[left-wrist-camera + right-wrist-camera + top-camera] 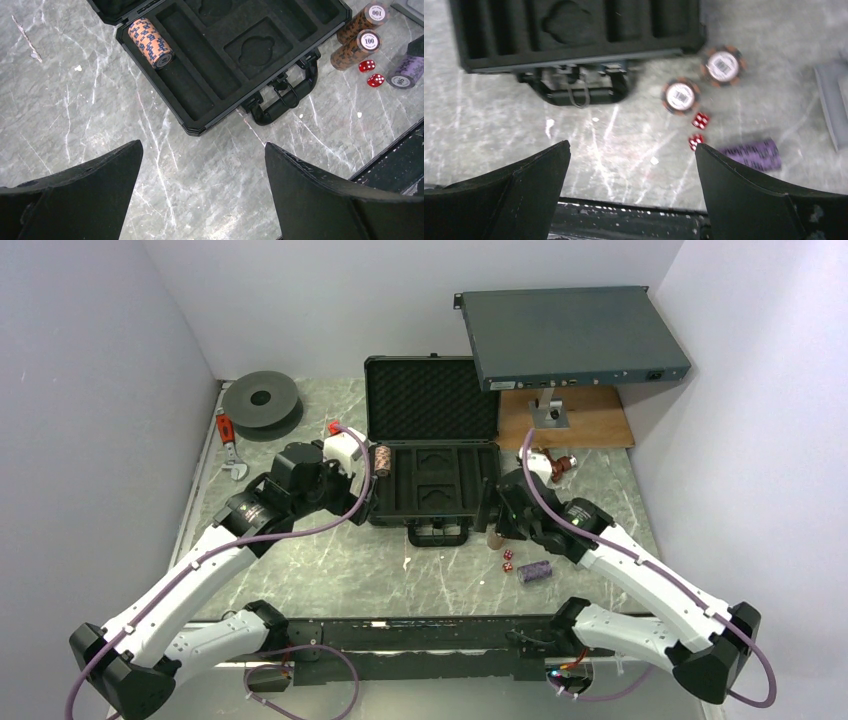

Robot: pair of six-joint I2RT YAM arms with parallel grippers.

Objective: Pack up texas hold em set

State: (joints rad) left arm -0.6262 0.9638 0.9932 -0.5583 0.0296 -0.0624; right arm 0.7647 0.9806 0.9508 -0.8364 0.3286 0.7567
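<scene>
Gaping, empty, flanking briefcase (430,455): left gripper (203,150), right gripper (631,145), probably poised for brown chip stacks (680,96), red dice (700,120) loose toward desk's (330,560) near edge.

Grey rack box (575,337) back right; dark spool (262,400) back left.
</scene>
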